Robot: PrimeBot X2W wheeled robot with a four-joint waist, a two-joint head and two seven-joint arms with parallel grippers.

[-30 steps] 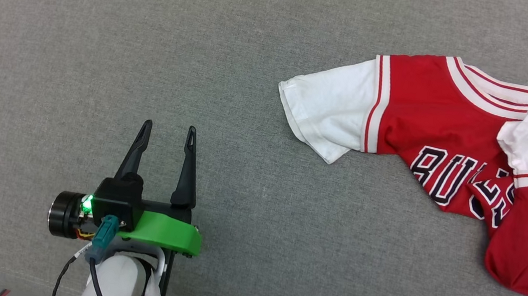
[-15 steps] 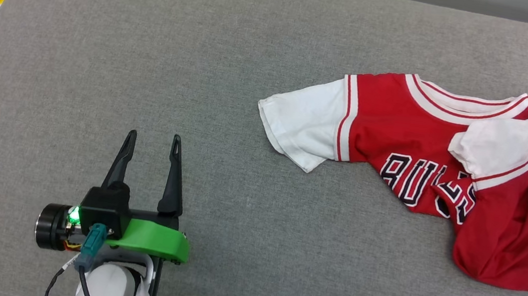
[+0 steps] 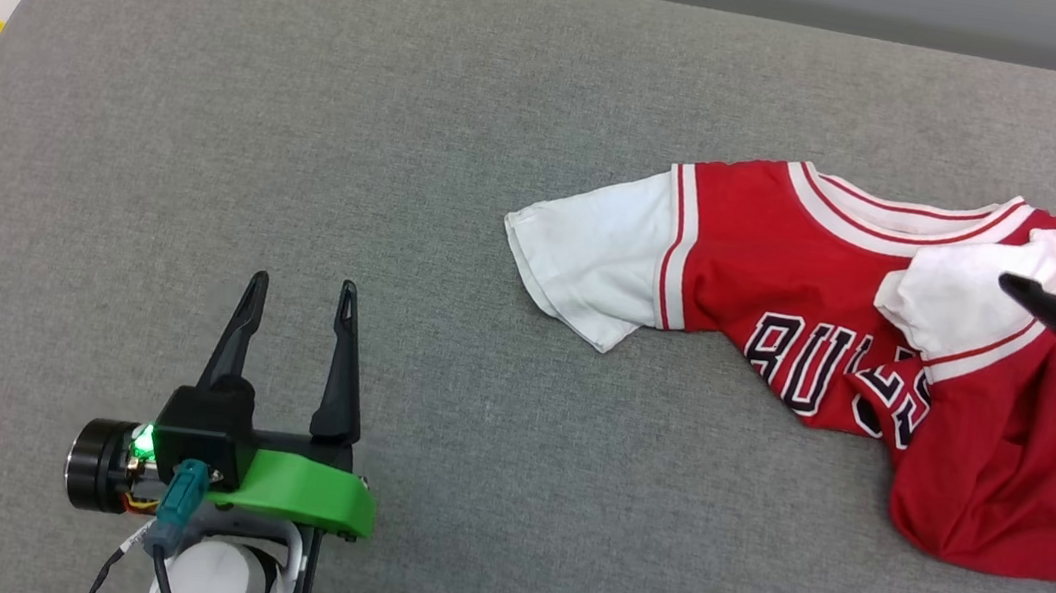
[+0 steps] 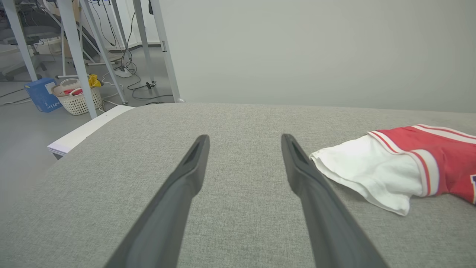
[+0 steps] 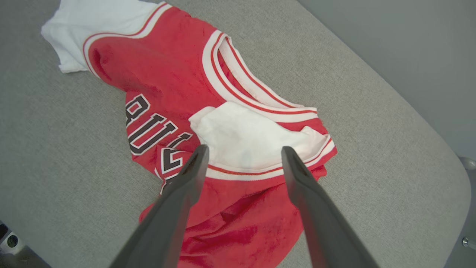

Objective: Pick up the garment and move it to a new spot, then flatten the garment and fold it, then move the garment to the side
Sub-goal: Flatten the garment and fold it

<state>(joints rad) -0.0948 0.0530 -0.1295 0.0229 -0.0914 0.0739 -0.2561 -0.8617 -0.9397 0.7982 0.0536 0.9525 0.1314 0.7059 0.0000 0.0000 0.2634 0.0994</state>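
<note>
Footage from the head camera showed the garment [image 3: 744, 263], a red jersey-style T-shirt with white short sleeves and black "BULLS" lettering, lying crumpled on the grey fabric-covered cushion [image 3: 508, 133]. It lay toward the robot's right, its long axis running across the view from an outstretched white sleeve to a bunched red hem. The right gripper [image 3: 1041, 261], its dark fingers spread and holding nothing, hung at the folded-in white sleeve. The left gripper [image 3: 302, 287], likewise spread and empty, sat over bare cushion well apart from the garment. From the left wrist, the left gripper [image 4: 244, 137] pointed along bare cushion, with the garment [image 4: 372, 167] off to its right. From the right wrist, the right gripper [image 5: 244, 148] straddled the folded-in sleeve of the garment [image 5: 167, 74] from above; whether it touched the cloth could not be told. The right arm looked much the nearer for the pick-up.
</note>
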